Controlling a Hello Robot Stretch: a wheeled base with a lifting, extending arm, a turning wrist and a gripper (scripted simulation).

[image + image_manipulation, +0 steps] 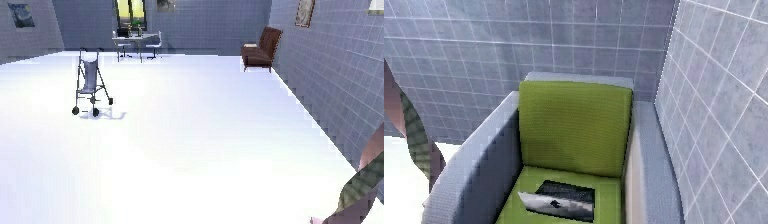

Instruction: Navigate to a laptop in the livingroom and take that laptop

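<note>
A flat dark and silver thing shaped like a laptop (560, 198) lies on the seat of an armchair (574, 125) in the arm side view, near the bottom edge. The armchair has green cushions and a grey frame. It stands in a corner against grey tiled walls.
In the forward view a wide white floor (200, 130) stretches ahead. A grey pushchair on wheels (92, 85) stands at the left, and a table with chairs (137, 44) stands under a window at the back. A brown armchair (262, 50) is by the right wall. A brown and green shape (409, 135) is at the arm side view's left edge.
</note>
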